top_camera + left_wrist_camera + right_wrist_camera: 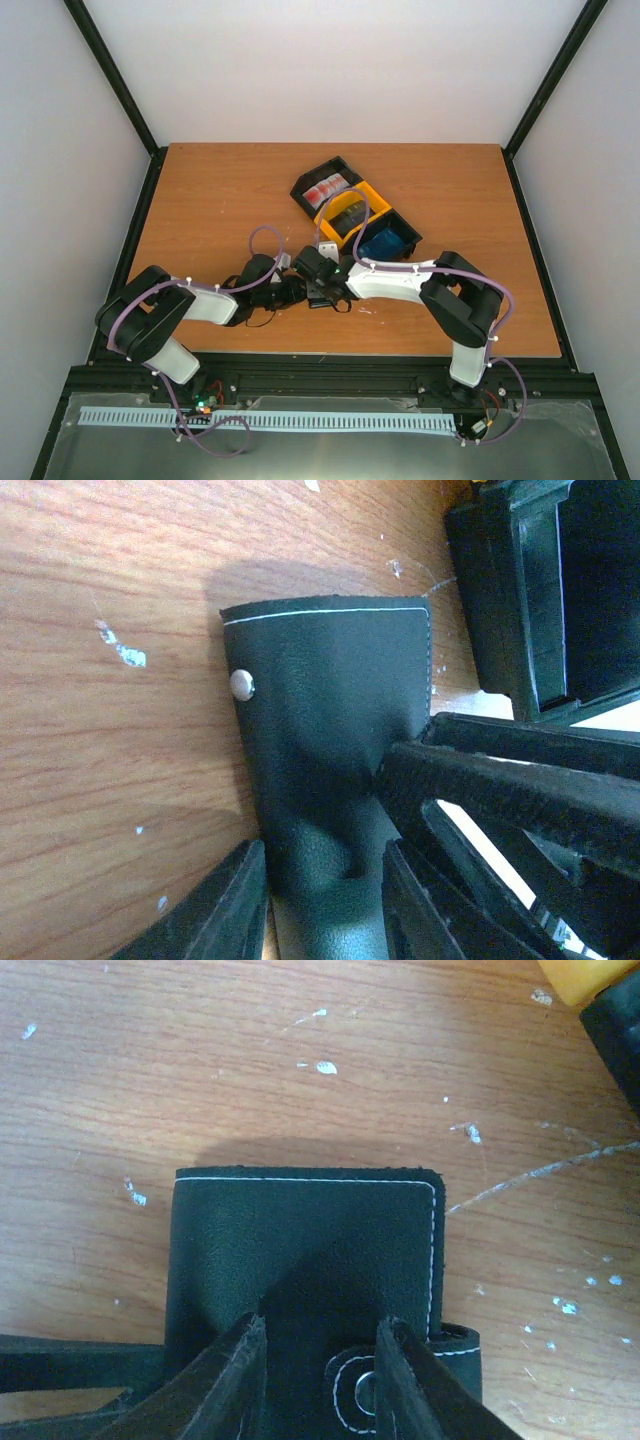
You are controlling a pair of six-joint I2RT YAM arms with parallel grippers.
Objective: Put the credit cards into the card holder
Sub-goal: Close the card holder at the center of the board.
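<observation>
Scuffed wooden counter (220, 200), white walls (330, 70); left pincer (322, 885) part open around black card holder (330, 680); right pincer (320, 1355) apart above it.

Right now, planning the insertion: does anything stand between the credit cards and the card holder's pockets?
Yes. The card holder is folded shut, so its own cover blocks the pockets. The left gripper straddles it; the right gripper is over its face. The credit cards sit apart in the bins.
</observation>
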